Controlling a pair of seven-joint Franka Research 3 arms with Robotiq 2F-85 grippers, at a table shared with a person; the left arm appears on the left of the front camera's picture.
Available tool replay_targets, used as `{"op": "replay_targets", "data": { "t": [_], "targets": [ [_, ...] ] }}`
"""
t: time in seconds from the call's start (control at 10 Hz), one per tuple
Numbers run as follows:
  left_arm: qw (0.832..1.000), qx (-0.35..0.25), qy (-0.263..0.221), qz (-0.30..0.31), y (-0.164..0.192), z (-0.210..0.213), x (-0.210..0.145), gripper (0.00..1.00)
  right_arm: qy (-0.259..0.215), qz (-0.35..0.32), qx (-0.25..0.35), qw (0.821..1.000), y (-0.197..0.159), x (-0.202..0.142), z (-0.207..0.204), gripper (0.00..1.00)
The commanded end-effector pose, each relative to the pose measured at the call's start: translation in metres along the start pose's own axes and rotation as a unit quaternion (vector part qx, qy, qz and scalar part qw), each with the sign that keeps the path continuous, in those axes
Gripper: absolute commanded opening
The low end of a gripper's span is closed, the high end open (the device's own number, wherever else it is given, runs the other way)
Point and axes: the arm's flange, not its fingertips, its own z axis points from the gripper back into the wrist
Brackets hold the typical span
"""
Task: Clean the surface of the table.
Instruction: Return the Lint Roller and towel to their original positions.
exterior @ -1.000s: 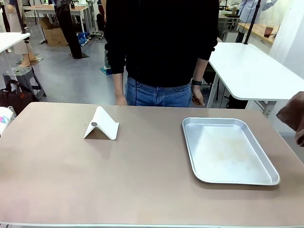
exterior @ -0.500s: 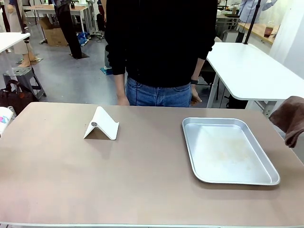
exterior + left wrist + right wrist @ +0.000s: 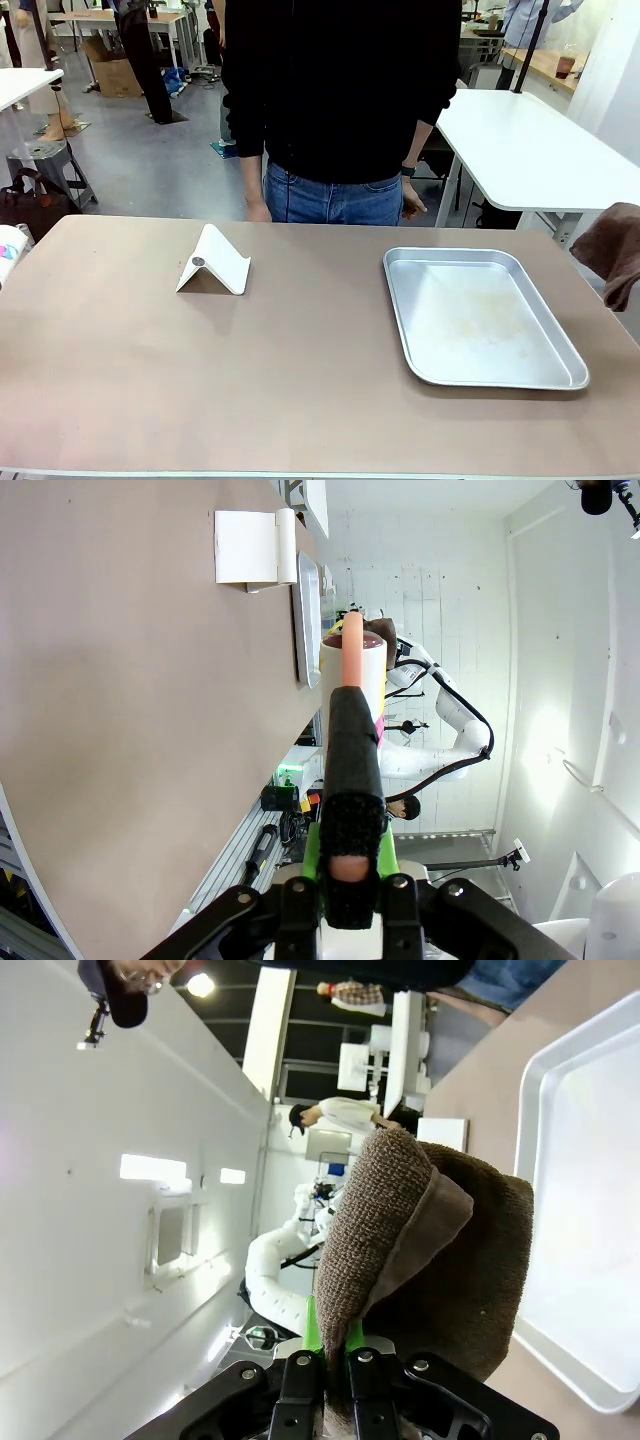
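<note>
right gripper is clamped on a floppy brown cloth just off the right end of the table, left gripper pinches a white-and-pink thing, and the matte top looks rigid and smooth, so i'd press on bare patches, not grab.

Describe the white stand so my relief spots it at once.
On the tan-brown table, look on the robot's left half, toward the far edge. The white stand is a small tent-shaped folded sheet, unlike the flat silver tray on the right.
</note>
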Motion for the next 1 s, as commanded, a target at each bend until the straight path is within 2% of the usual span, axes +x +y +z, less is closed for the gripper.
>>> {"op": "replay_targets", "data": {
  "t": [0.0, 0.9],
  "targets": [
    [1.0, -0.007, -0.004, -0.005, -0.0041, -0.0015, -0.0038, 0.22, 0.0, -0.004, 0.006, 1.0, 0.0036, -0.001, 0.0008, 0.07],
    [1.0, -0.007, -0.004, -0.005, -0.0041, -0.0015, -0.0038, 0.22, 0.0, 0.0, 0.0, 1.0, 0.0, 0.0, 0.0, 0.07]
  ]
}}
